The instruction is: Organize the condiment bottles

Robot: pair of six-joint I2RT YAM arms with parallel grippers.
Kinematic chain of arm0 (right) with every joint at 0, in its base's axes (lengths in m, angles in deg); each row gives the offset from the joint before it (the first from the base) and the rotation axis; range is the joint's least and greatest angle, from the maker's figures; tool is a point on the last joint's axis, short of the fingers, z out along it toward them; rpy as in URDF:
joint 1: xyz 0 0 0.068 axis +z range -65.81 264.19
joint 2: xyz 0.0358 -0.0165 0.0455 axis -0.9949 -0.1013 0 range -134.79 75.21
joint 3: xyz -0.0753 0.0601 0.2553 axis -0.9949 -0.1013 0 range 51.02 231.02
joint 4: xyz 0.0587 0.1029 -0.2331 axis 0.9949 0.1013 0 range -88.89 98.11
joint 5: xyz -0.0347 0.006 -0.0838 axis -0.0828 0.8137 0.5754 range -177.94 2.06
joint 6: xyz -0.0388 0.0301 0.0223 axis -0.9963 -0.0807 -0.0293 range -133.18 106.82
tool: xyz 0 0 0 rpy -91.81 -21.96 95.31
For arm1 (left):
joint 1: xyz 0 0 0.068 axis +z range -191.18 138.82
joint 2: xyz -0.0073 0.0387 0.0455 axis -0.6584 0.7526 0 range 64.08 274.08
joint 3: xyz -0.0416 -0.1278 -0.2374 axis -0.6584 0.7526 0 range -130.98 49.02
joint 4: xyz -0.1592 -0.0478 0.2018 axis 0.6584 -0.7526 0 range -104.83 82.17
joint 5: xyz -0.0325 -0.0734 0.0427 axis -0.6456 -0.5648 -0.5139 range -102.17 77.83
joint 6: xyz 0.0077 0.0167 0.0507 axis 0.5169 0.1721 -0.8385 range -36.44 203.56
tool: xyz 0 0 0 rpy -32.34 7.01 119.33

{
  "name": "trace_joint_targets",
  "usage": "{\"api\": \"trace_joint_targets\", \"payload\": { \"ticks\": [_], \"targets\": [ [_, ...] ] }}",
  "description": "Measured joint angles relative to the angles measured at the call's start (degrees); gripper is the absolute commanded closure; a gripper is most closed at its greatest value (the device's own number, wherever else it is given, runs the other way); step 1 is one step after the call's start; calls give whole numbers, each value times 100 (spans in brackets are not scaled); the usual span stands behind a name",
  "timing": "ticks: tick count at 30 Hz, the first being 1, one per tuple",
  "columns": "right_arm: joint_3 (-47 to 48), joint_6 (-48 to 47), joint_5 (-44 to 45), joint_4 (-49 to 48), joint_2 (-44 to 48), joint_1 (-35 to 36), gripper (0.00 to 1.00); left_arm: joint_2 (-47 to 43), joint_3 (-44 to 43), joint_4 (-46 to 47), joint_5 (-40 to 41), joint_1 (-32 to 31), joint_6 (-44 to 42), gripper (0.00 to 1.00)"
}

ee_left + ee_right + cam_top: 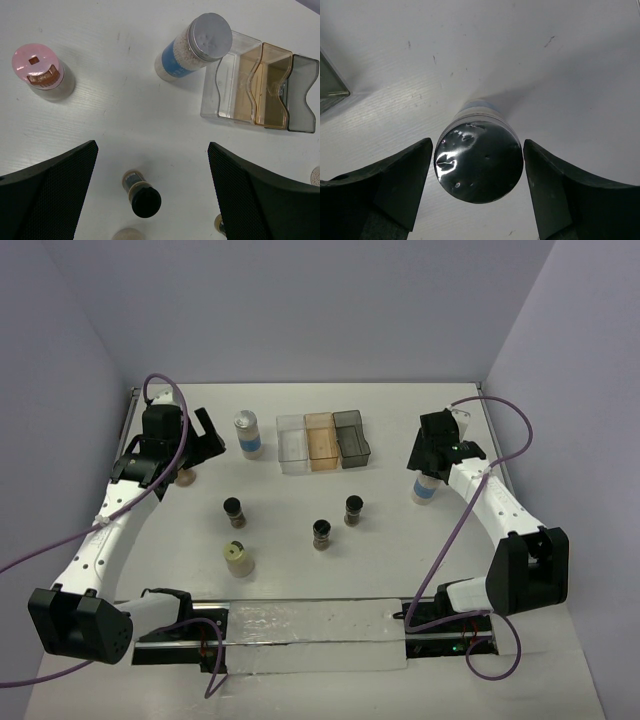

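Between the fingers of my right hand (477, 144) stands a blue-labelled bottle (479, 162), its shiny cap close to both fingers; whether they press it I cannot tell. My left hand (152, 150) hangs released, fingers wide, over the desk (125, 110). A black-capped jar (143, 196) stands well below those fingers, a pink-capped bottle (42, 72) ahead to the left, and a second blue-labelled bottle (195, 47) ahead to the right, just beside the clear tray (220, 95).

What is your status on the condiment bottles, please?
Left gripper open, empty. Right gripper open, straddling blue-label bottle, not gripped. Nothing blocking it.
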Motion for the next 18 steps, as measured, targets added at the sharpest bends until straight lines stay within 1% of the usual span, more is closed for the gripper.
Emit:
{"api": "trace_joint_targets", "payload": {
  "ticks": [2, 3, 5, 9, 10, 14, 18],
  "targets": [
    [0, 0, 1, 0, 0, 0, 38, 0, 0, 0, 0, 0, 0, 1],
    [-1, -3, 3, 1, 0, -1, 45, 0, 0, 0, 0, 0, 0, 1],
    [-3, 1, 1, 0, 0, -2, 68, 0, 0, -2, 0, 0, 0, 1],
    [-3, 7, 2, 2, 2, -4, 89, 1, 0, 0, -2, 0, -2, 0],
    [3, 8, 0, 12, 2, -4, 91, 4, 0, 0, -2, 0, -2, 1],
    [116, -10, 3, 175, 2, 0, 91, 31, 0, 1, -4, 0, 0, 1],
    [744, -69, 17, 508, -3, 92, 91, 88, 0, 1, -1, 0, 0, 1]
  ]
}}
